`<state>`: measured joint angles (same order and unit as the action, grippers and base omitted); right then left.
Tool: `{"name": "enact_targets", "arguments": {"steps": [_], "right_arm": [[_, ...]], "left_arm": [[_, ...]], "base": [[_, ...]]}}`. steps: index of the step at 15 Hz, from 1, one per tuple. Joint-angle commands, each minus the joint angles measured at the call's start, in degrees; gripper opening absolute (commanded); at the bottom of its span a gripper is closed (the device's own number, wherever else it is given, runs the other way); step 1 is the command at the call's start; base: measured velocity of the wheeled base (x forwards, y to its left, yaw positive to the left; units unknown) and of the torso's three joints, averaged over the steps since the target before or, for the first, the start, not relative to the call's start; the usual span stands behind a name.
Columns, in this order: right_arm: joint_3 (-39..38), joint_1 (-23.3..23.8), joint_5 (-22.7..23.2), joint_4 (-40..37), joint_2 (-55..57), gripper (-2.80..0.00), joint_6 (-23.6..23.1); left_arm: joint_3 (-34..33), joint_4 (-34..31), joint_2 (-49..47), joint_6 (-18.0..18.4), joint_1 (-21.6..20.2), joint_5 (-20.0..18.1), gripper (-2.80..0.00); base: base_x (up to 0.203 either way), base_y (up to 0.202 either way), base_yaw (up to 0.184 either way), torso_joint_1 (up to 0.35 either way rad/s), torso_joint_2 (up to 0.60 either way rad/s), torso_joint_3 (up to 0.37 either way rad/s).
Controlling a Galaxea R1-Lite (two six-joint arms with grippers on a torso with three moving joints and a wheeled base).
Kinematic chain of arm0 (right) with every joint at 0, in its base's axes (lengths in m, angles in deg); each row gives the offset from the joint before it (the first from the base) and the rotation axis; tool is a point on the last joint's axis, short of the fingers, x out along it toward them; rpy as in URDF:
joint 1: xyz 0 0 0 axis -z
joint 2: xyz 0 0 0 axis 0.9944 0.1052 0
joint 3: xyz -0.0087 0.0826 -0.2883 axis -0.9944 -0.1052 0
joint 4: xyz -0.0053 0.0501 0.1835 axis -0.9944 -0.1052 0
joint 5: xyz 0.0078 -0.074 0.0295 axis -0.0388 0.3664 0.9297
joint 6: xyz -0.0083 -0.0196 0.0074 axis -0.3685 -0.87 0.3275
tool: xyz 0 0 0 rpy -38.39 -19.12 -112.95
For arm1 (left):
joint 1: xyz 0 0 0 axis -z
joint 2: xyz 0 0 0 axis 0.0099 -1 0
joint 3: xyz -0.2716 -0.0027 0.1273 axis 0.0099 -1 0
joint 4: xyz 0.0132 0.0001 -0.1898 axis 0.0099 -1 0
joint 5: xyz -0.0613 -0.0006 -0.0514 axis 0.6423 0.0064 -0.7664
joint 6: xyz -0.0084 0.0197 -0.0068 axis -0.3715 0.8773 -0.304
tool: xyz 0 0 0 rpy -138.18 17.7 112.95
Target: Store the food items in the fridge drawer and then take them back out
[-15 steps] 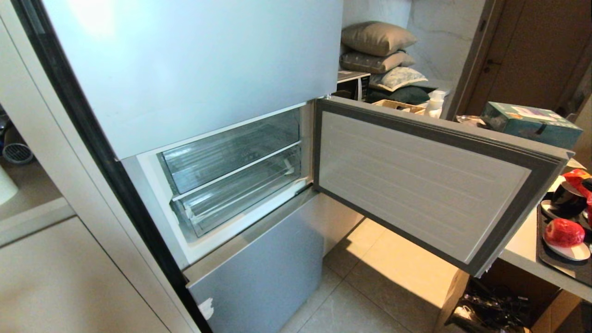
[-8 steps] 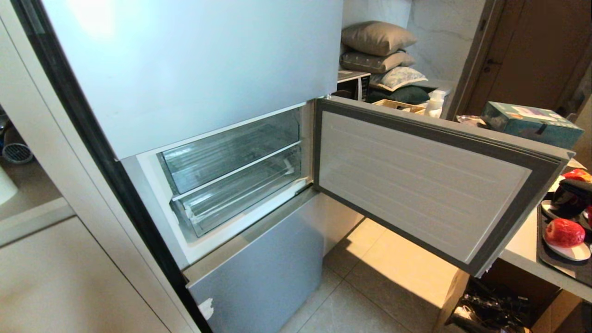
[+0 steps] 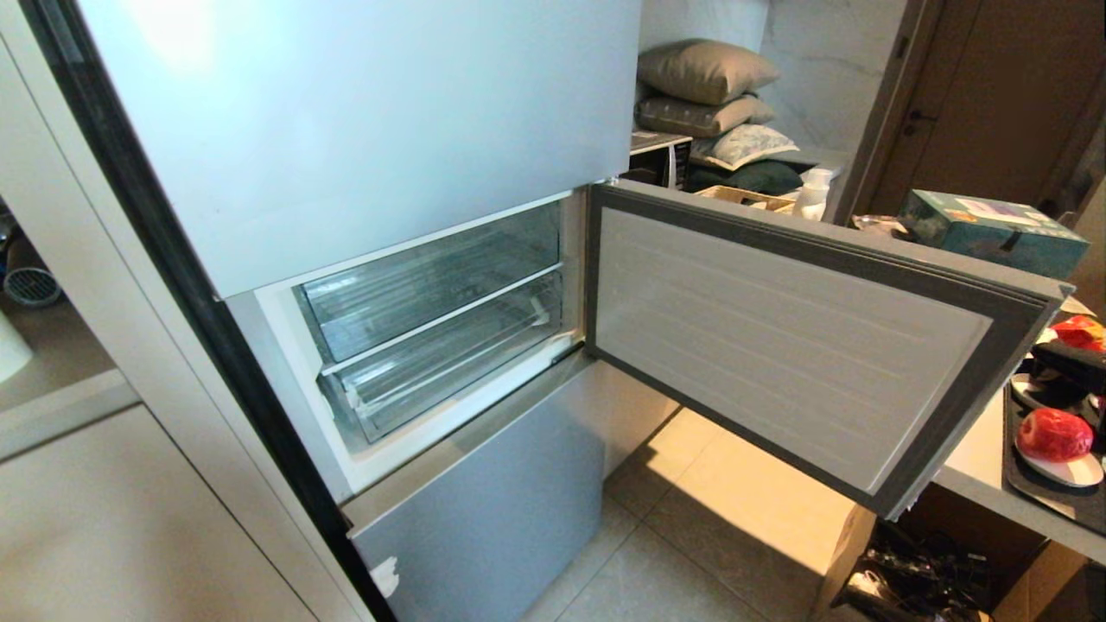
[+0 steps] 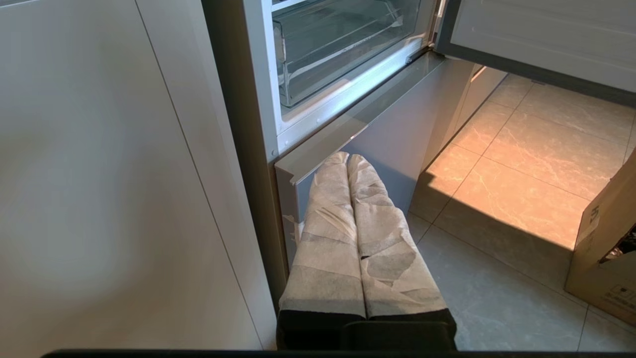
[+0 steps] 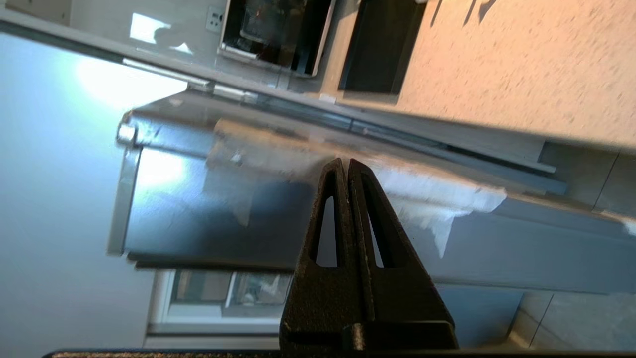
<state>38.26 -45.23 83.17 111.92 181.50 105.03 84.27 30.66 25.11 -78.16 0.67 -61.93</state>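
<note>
Right gripper (image 5: 346,164) pressed together, pinching nothing, facing the fridge (image 5: 49,174); likely meant to push the open door shut next, not yet at it. Left gripper (image 4: 348,160) pressed together too, empty, parked low before the lower fridge front, out of the way of the work. Fruit (image 3: 1052,432) on a white plate (image 3: 1076,472), on a dark tray (image 3: 1063,505) near the front edge of the counter (image 3: 976,458), well apart from the drawer (image 3: 449,358). Drawer pushed in, apparently empty, behind the wide-open door (image 3: 778,345): access free, but pulling out needed first. Second fruit not clearly found. Only in the head view: fruit and plate. Only in the left wrist view: drawer front from close, with the floor below. Only in the right wrist view: the shut fingers of the working arm.
</note>
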Motion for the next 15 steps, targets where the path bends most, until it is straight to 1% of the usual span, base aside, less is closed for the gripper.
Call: {"name": "enact_targets", "arguments": {"steps": [1,4,6,8,10,11,12,13,14,15], "right_arm": [[-3.18,0.03,1.03,0.32,-3.82,-2.80,0.25],[-6.91,-0.01,2.11,0.29,-7.54,-2.80,0.24],[-11.08,-1.03,3.29,0.29,-11.73,-2.80,0.24],[-14.72,-2.39,3.56,0.39,-16.56,-2.80,0.15],[-16.29,-2.65,3.27,0.46,-22.13,-2.80,0.23],[-15.93,-2.56,2.02,0.48,-24.19,-2.80,0.34],[-14.15,-2.30,-2.35,0.48,-24.58,-2.80,0.39],[-11.72,-2.05,-7.92,0.35,-24.01,-2.80,0.53],[-9.72,-1.86,-10.98,0.32,-21.93,-2.80,0.84],[-7.51,-1.51,-12.69,0.30,-19.45,-2.80,1.56]], "left_arm": [[-0.09,0.00,0.00,-0.01,-0.01,0.01,-2.80],[-0.09,0.00,0.00,-0.01,-0.01,0.01,-2.80],[-0.09,0.00,0.00,-0.01,-0.01,0.01,-2.80],[-0.09,0.00,0.00,-0.01,-0.01,0.01,-2.80],[-0.09,0.00,0.00,-0.01,-0.01,0.01,-2.80],[-0.09,0.00,0.00,-0.01,-0.01,0.01,-2.80],[-0.09,0.00,0.00,-0.01,-0.01,0.01,-2.80],[-0.09,0.00,0.00,-0.01,-0.01,0.01,-2.80],[-0.09,0.00,0.00,-0.01,-0.01,0.01,-2.80],[-0.09,0.00,0.00,-0.01,-0.01,0.01,-2.80]], "base": [[0.000,0.000,0.000,0.000,0.00,0.000],[0.000,0.000,0.000,0.000,0.00,0.000],[0.000,0.000,0.000,0.000,0.00,0.000],[0.000,0.000,0.000,0.000,0.00,0.000],[0.000,0.000,0.000,0.000,0.00,0.000],[0.000,0.000,0.000,0.000,0.00,0.000],[0.000,0.000,0.000,0.000,0.00,0.000],[0.000,0.000,0.000,0.000,0.00,0.000],[0.000,0.000,0.000,0.000,0.00,0.000],[0.000,0.000,0.000,0.000,0.00,0.000]]}}
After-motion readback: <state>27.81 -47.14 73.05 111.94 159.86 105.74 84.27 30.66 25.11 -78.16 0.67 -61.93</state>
